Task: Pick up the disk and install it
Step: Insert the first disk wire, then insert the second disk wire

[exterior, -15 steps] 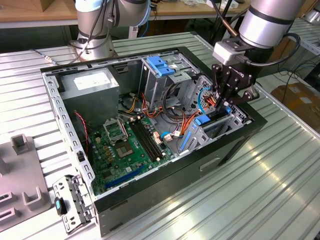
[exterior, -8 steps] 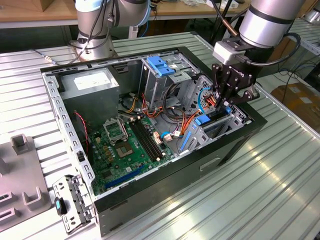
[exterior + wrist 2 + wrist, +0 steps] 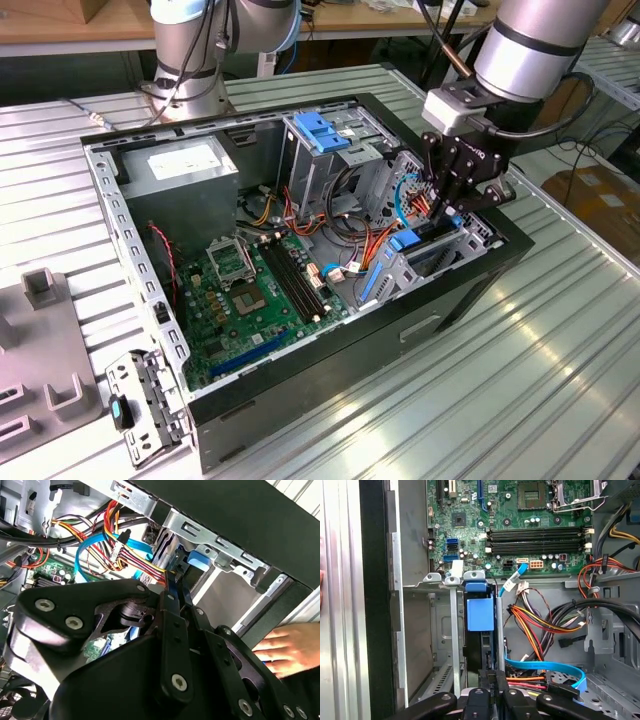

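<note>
The gripper (image 3: 447,205) is seen in the exterior view lowered into the drive cage (image 3: 440,255) at the open computer case's (image 3: 500,262) front corner; in the first wrist view its black fingers (image 3: 492,692) are clenched on the thin upper edge of the disk (image 3: 480,630), seated upright in its slot with a blue plastic tab facing out. A hand (image 3: 287,647) beyond the case's black outer wall is caught in the second wrist view. Orange, red and yellow wire bundles (image 3: 540,622) and a flat blue cable (image 3: 545,667) crowd the bay beside the disk, with the green motherboard (image 3: 520,525) beyond.
</note>
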### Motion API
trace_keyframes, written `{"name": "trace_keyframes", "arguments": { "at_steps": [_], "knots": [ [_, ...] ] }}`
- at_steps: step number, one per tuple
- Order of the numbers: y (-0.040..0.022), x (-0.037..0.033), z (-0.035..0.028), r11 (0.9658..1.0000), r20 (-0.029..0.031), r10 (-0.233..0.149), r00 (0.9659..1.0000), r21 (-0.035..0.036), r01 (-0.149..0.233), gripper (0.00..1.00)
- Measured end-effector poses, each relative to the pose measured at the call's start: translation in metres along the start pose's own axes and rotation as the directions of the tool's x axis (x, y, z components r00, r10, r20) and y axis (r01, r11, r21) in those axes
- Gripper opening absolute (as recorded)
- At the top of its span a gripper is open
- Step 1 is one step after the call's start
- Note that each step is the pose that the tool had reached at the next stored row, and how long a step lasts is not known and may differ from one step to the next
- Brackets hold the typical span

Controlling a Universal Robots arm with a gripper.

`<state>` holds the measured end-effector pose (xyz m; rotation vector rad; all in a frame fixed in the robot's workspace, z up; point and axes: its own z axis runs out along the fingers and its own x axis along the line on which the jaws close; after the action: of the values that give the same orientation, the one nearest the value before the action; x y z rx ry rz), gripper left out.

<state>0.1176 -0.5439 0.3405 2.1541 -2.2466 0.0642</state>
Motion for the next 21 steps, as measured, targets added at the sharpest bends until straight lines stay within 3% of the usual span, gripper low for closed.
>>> {"name": "trace_keyframes", "arguments": {
  "at_steps": [2,3,4,5,6,21],
  "knots": [
    [0.0000,0.0000,0.0005,1.0000,0.0003,0.000,1.0000,0.0000,0.000,0.16],
    [0.0000,0.0002,-0.0031,1.0000,0.0004,0.000,1.0000,0.0000,0.000,0.24],
    [-0.0001,0.0005,-0.0088,1.0000,0.0000,0.000,1.0000,0.0000,0.000,0.24],
    [-0.0001,0.0005,-0.0090,1.0000,-0.0003,0.000,1.0000,0.0000,0.000,0.22],
    [-0.0001,0.0005,-0.0090,1.0000,-0.0002,0.000,1.0000,0.0000,0.000,0.11],
    [0.0018,0.0006,-0.0093,1.0000,-0.0003,0.000,1.0000,0.0000,0.000,0.11]
  ]
}}
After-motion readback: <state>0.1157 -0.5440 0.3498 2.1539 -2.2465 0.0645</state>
